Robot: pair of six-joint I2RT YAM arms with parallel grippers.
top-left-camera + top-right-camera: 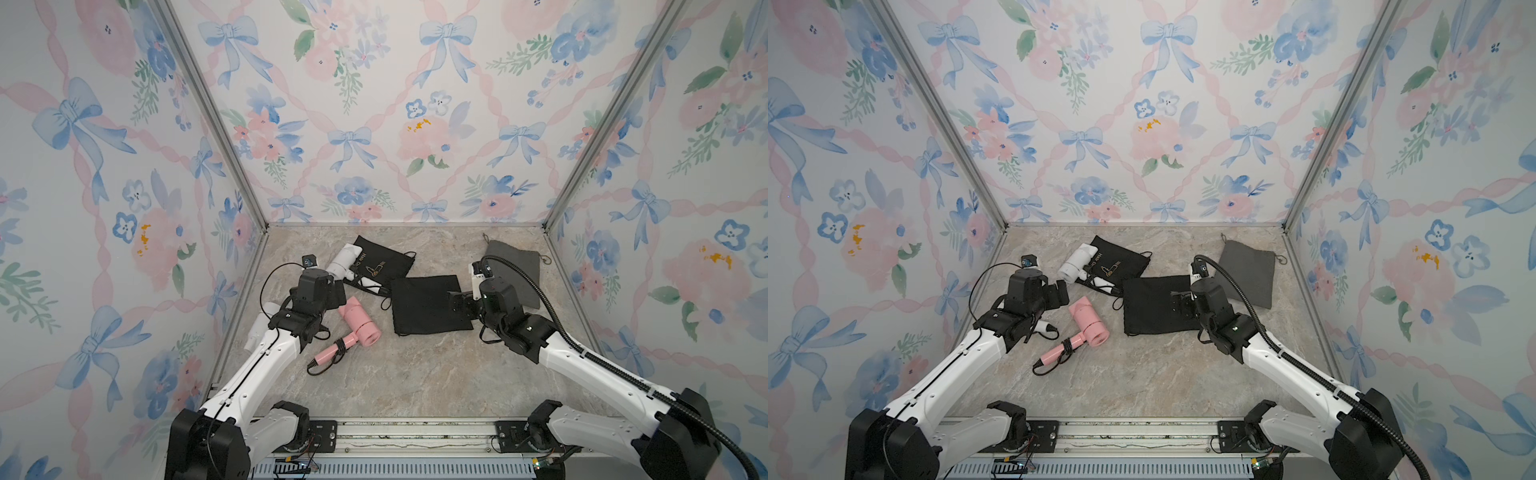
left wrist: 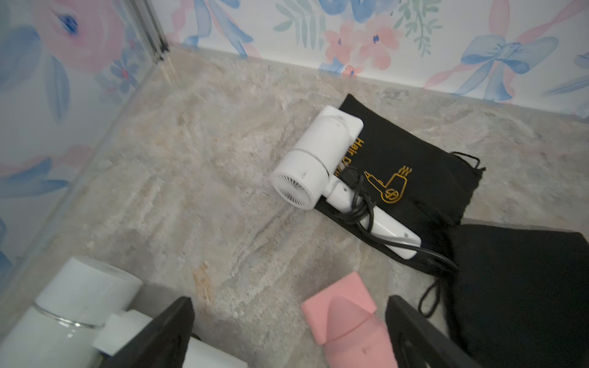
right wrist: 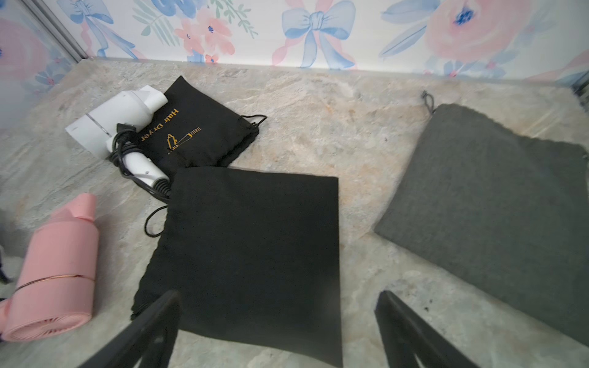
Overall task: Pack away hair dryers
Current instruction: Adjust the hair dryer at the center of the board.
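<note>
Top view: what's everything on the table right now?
Pink plastic hair dryer: one, pink, left of centre.
White plastic hair dryers: two, white; far white dryer partly on the gold-printed black pouch, near white dryer by left wall.
Drawstring cloth pouches: three; gold-printed black pouch at back, plain black pouch centre, grey pouch back right.
Marble-look table: one, beige-grey, underneath.
Left gripper: one, black, open, near pink dryer.
Right gripper: one, black, open, over plain black pouch.

I see the right gripper (image 3: 277,298) with jaws spread wide over the plain black pouch (image 3: 251,242). A grey pouch (image 3: 497,223) lies apart from it. The pink dryer (image 3: 60,270) lies on the tabletop (image 3: 350,133); the white dryer (image 3: 111,121) seems to overlap the printed black pouch (image 3: 207,133).
</note>
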